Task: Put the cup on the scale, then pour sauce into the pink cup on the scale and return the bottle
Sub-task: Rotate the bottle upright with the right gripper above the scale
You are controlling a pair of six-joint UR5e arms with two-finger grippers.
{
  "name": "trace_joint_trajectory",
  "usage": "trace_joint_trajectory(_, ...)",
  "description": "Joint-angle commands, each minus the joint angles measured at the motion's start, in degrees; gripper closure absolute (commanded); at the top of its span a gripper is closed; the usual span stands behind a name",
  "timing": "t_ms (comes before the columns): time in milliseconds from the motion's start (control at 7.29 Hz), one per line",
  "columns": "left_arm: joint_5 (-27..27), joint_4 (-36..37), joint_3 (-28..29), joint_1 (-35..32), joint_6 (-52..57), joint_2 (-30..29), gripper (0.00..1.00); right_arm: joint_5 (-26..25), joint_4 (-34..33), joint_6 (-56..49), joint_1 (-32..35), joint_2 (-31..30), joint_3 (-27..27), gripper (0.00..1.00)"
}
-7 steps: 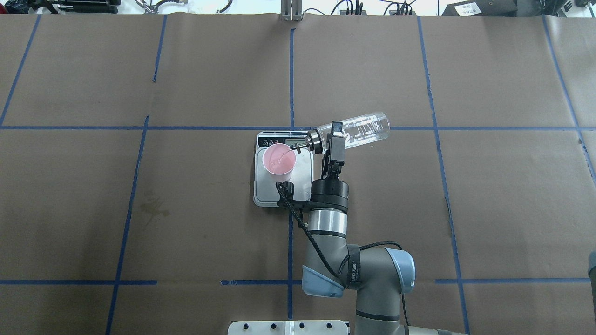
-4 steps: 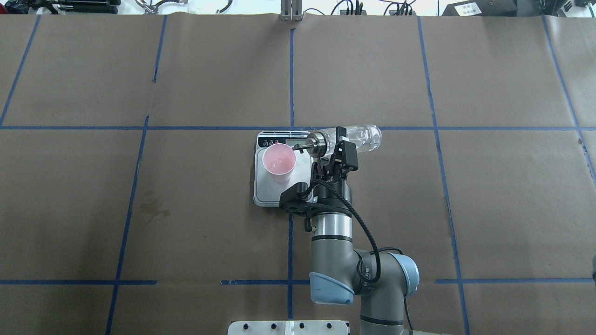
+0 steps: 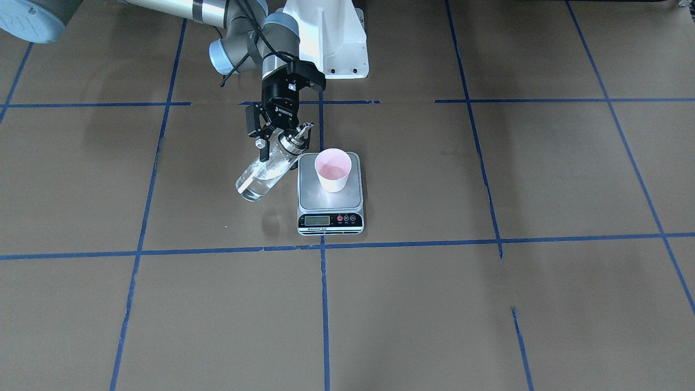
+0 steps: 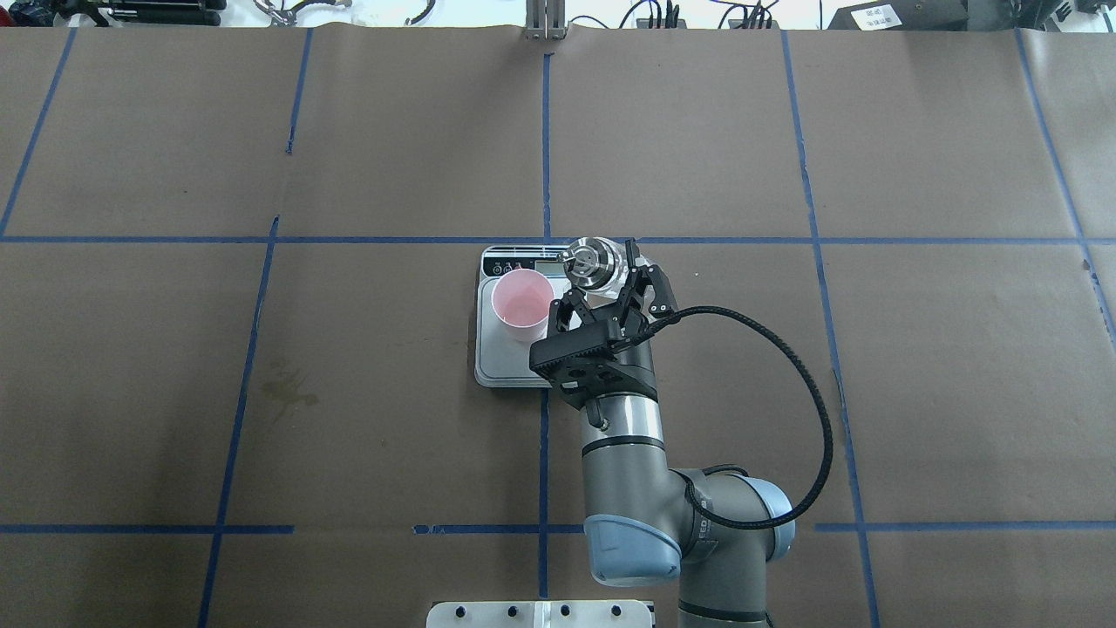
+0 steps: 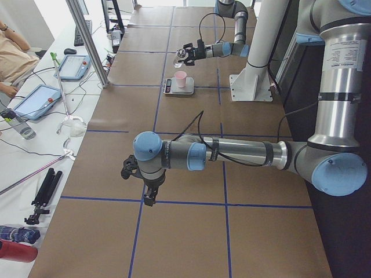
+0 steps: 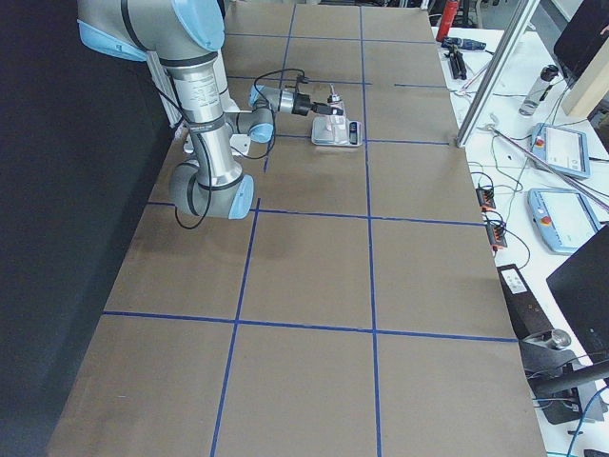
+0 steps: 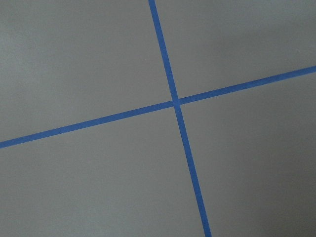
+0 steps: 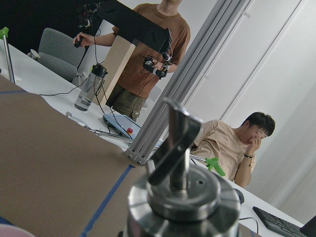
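The pink cup [image 4: 521,303] stands on the steel platform of the scale [image 4: 506,365], with clear liquid in its bottom [image 3: 333,169]. My right gripper [image 4: 610,292] is shut on the glass bottle [image 4: 594,262], just right of the cup and above the scale's edge. In the front-facing view the bottle [image 3: 263,176] leans, spout up and base off the table, beside the scale [image 3: 312,200]. The right wrist view shows its collar and spout [image 8: 180,190]. My left gripper [image 5: 149,194] shows only in the exterior left view; I cannot tell if it is open or shut.
Brown paper with blue tape lines [image 4: 545,139] covers the table. The robot's white base [image 3: 326,38] stands behind the scale. One operator stands and another sits at a side table with tablets [image 5: 35,101] and a drink bottle [image 8: 86,91].
The right wrist has rolled the bottle back from lying sideways over the cup partway to upright. The stream into the cup has stopped. The cup and scale have not moved.
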Motion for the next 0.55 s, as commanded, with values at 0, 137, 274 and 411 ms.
trace_joint_trajectory(0, 0.0, 0.0, 0.0, 0.0, 0.0, 0.0, 0.0, 3.8, 0.1, 10.1, 0.4, -2.4, 6.0, 1.0)
trace_joint_trajectory(137, 0.0, 0.0, 0.0, 0.0, 0.0, 0.0, 0.0, 7.5, 0.2, 11.5, 1.4, -4.8, 9.2, 1.0)
trace_joint_trajectory(274, 0.0, 0.0, 0.0, 0.0, 0.0, 0.1, 0.0, 8.1, 0.1, 18.7, 2.8, -7.9, 10.7, 1.0)
trace_joint_trajectory(411, 0.0, 0.0, -0.1, 0.0, 0.0, 0.1, 0.0, 11.2, 0.2, 23.6, 4.6, -9.6, 11.1, 1.0)
